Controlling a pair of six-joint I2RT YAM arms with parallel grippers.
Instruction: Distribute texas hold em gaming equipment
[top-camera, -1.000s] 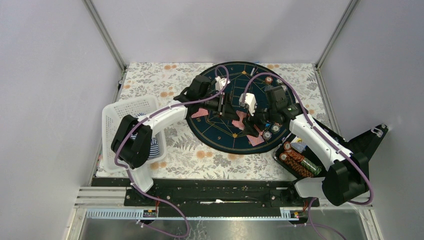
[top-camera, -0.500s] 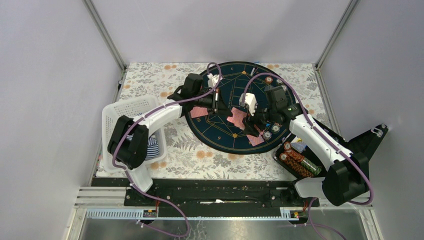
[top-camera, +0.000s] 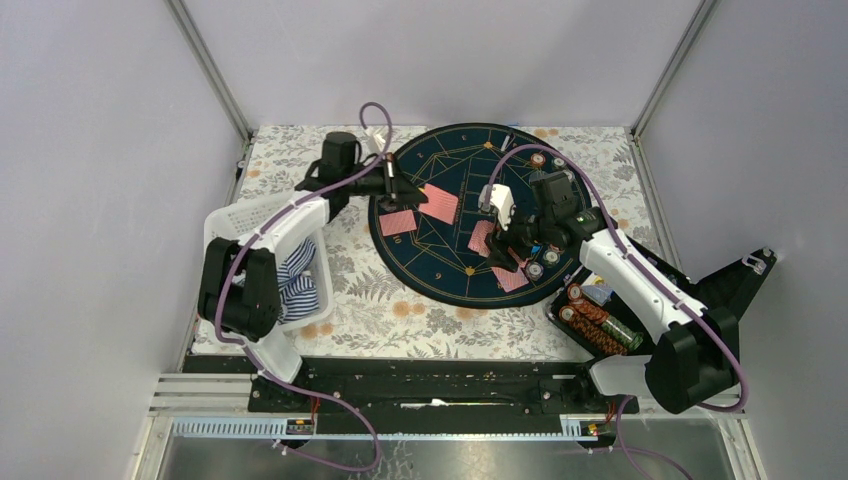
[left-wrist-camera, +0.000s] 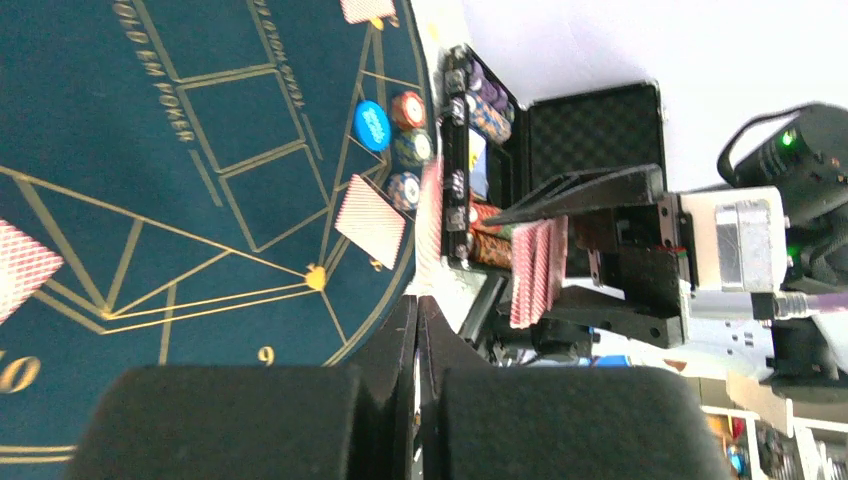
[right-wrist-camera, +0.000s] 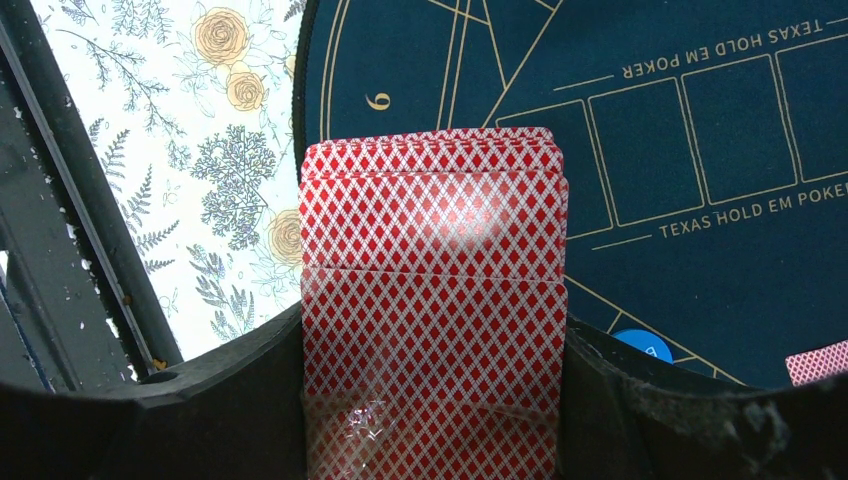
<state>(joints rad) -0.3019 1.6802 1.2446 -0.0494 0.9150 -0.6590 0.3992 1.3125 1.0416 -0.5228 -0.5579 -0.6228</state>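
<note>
Roughly mid-deal, I'd say. At the near right corner of the floral worktop (top-camera: 400, 310), the open black case (top-camera: 735, 282) has plenty of chip rolls (top-camera: 598, 325) not handed out yet. Over the round mat (top-camera: 450, 268) mid-worktop, the right hand (right-wrist-camera: 435, 425) is clamped around a thick deck (right-wrist-camera: 433, 300), so lots of cards to go. One face-down card (top-camera: 398, 223) lies on the mat's left part and another (top-camera: 511, 280) on its near right. Chip stacks (top-camera: 535, 268) and a blue disc (left-wrist-camera: 372, 125) sit on the mat's right side. The left hand (left-wrist-camera: 418, 325), fingers pressed together, pinches a single card (left-wrist-camera: 431, 225) over the mat's far left. A white basket (top-camera: 225, 235) sits at the worktop's left edge. Room: plain pale walls, metal corner posts.
</note>
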